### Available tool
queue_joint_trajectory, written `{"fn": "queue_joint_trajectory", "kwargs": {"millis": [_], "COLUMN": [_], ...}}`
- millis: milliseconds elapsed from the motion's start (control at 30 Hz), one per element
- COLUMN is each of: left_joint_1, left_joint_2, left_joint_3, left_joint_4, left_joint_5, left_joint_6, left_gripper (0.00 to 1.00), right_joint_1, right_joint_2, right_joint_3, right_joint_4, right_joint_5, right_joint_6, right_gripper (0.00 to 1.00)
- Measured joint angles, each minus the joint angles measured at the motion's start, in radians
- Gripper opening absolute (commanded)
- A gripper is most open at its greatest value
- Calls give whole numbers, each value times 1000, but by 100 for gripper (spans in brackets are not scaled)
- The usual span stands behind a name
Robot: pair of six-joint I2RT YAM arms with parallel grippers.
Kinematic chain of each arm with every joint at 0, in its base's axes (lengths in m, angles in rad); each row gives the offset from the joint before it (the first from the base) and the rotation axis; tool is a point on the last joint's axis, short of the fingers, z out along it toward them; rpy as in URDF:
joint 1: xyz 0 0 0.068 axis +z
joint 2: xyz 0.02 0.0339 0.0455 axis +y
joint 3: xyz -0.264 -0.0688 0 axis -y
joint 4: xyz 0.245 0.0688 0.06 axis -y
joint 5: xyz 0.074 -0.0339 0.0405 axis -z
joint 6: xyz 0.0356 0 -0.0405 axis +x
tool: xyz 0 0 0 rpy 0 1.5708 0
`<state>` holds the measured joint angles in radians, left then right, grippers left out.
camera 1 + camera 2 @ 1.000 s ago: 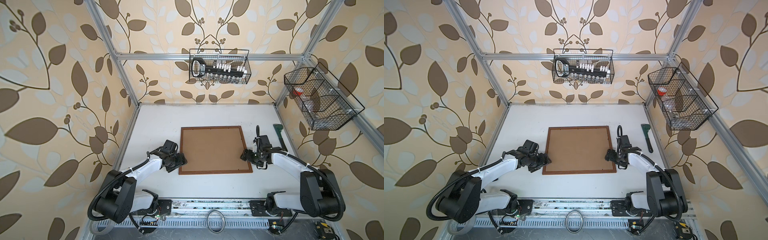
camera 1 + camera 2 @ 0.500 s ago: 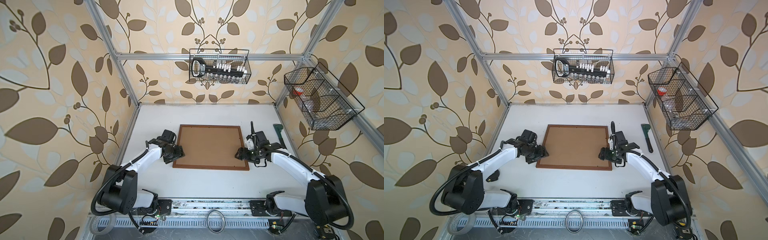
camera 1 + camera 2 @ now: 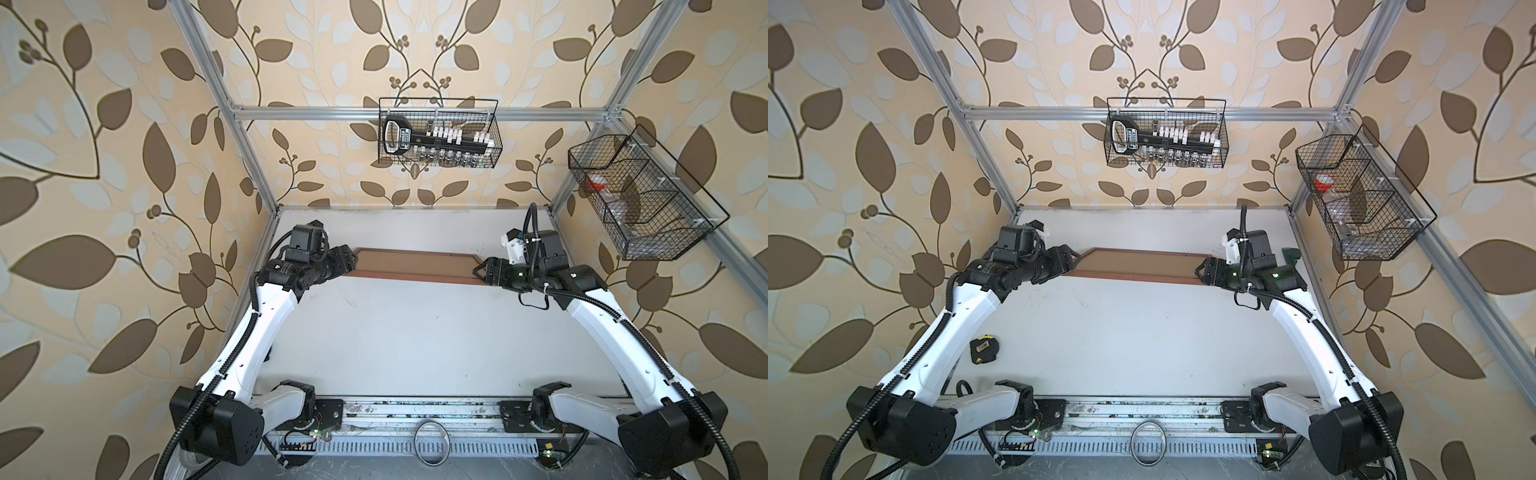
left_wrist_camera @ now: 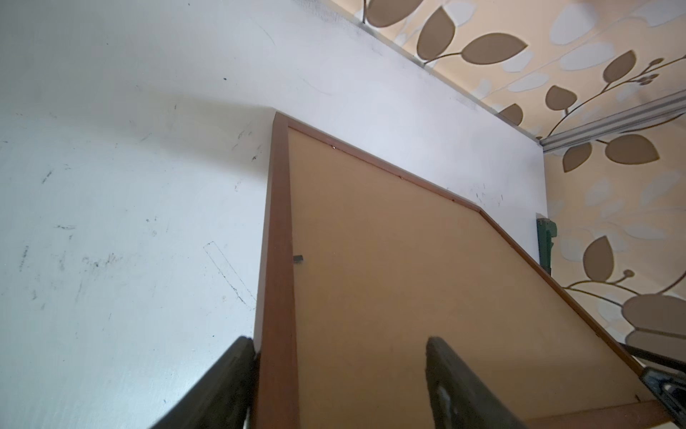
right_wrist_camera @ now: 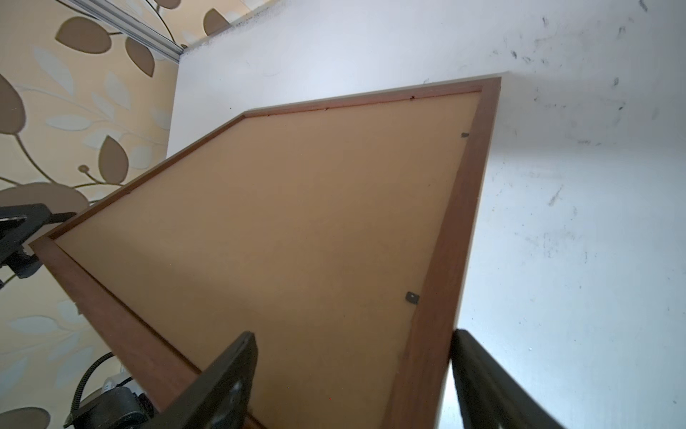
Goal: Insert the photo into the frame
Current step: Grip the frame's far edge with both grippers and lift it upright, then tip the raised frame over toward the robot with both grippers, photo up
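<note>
Moved: the frame (image 3: 415, 277), one, flat on the bench (image 3: 415, 353) a second ago, now lifted at its near edge only and tilted, nearly edge-on in both top views. Its brown backing board (image 4: 408, 297) faces the wrist cameras.
Wire baskets, two: back basket (image 3: 438, 133); side basket (image 3: 640, 199).
Claws, two: left claw (image 4: 337, 341) open, outer finger against the outside of the frame's left rail; right claw (image 5: 352, 334) open, outer finger against the outside of the right rail.
Green tool (image 3: 1291, 254), one, at the bench's right edge.
Tape measure (image 3: 984, 350), one, near left.
Turn-clips (image 5: 412, 297), two in the right wrist view.
</note>
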<state>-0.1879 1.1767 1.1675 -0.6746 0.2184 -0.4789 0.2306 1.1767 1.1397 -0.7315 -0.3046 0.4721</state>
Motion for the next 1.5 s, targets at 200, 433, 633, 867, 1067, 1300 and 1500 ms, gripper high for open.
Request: {"fn": "queue_joint_trajectory", "kwargs": {"millis": [200, 433, 633, 867, 1067, 1300, 1500], "left_joint_1": [0, 6, 14, 20, 20, 20, 20], "left_joint_2": [44, 105, 132, 158, 164, 164, 164], "left_joint_3": [114, 259, 328, 391, 409, 439, 457], "left_joint_4": [-62, -139, -172, -183, -197, -220, -253], "left_joint_5": [-39, -82, -101, -111, -124, -142, -146], "left_joint_6": [0, -6, -29, -49, -63, -108, -138], "left_gripper": [72, 71, 70, 69, 68, 66, 65], "right_joint_1": [0, -4, -4, -8, -13, -15, -15], "right_joint_2": [39, 70, 70, 80, 87, 87, 77], "right_joint_3": [75, 172, 200, 218, 254, 306, 316], "right_joint_4": [-6, -6, 13, 39, 78, 113, 127], "right_joint_5": [-7, -28, -36, -37, -35, -35, -35], "right_joint_6": [54, 146, 208, 267, 303, 306, 307], "right_gripper": [78, 78, 77, 76, 76, 76, 75]}}
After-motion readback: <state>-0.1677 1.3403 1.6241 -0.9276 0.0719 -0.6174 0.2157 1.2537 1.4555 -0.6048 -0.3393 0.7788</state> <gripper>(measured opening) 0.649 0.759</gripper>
